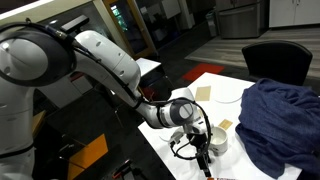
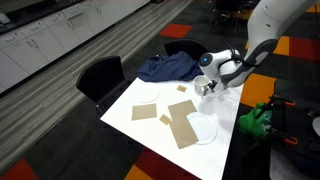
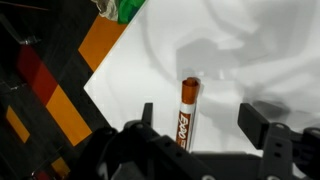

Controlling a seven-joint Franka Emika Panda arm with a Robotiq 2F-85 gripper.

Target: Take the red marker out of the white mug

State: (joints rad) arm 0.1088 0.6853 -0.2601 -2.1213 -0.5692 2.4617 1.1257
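**Marker between my parted fingers, table edge close alongside**

I am hovering my gripper (image 3: 198, 112) over the white table (image 3: 240, 50), with the jaws standing wide apart and clasping nothing. The red marker (image 3: 187, 100) is lying between my fingers (image 3: 148, 115), clear of both, one end pointing ahead of my fingertips. Just outside that finger the table's edge is running diagonally, and past it orange, red and black floor (image 3: 50, 90) is showing. Ahead of my fingertips bare white tabletop is lying open. In an exterior view the white mug (image 1: 217, 140) is standing just beside my fingers, with a blue cloth (image 1: 280, 115) heaped farther off beyond it. Far ahead, past the table's corner, something green (image 3: 122, 8) is peeking in.
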